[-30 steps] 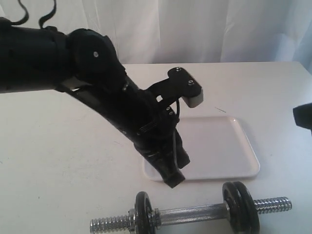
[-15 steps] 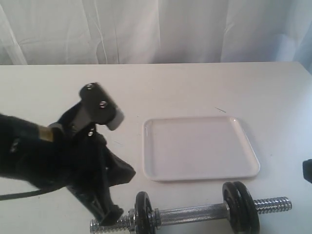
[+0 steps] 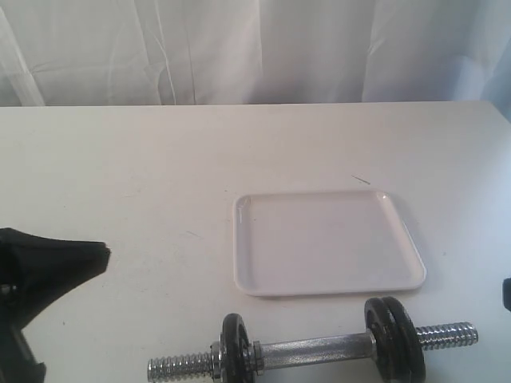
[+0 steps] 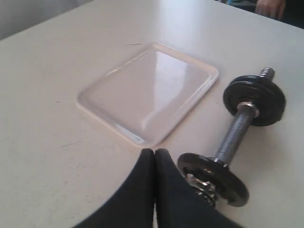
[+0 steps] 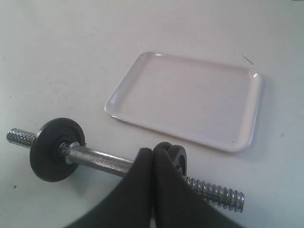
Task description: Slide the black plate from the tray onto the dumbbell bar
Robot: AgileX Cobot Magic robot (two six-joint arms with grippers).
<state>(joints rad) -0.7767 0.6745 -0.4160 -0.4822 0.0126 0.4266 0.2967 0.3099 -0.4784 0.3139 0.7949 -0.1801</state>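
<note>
Both grippers are clenched on nothing: the left gripper [image 4: 155, 153] and the right gripper [image 5: 152, 153] each show their fingers pressed together, poised above the table and clear of everything. The tray [image 3: 327, 239] lies bare. The black plate [image 3: 399, 335] is, as I judge it, the outer of two discs pressed together on the dumbbell bar [image 3: 315, 349], beside its bare threaded end, so the slide looks done and nothing of the task seems left. The table [image 3: 160, 159] is pale and matte with a few faint marks, and a white curtain [image 3: 255, 48] hangs behind it.
</note>
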